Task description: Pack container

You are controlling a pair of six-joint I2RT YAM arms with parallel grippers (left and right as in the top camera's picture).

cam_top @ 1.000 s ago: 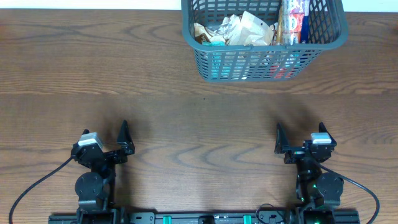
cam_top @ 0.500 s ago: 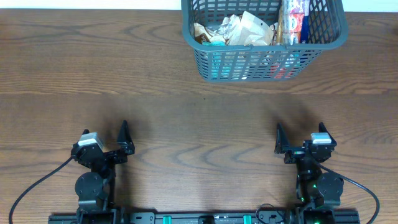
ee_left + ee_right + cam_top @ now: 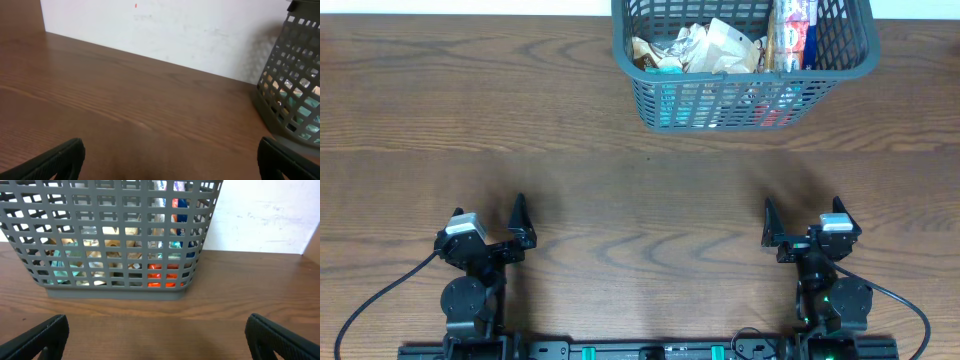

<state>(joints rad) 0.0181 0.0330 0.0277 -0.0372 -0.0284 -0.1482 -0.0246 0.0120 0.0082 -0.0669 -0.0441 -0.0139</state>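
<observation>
Short of the container (image 3: 660, 95), left gripper (image 3: 172, 157) and right gripper (image 3: 157, 332), both splayed wide, empty.

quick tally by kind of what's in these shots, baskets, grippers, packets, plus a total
basket: 1
grippers: 2, left gripper and right gripper, both open
packets: jumbled inside the basket, too piled up to count; 0 loose on the table
total that can be counted: 3
</observation>
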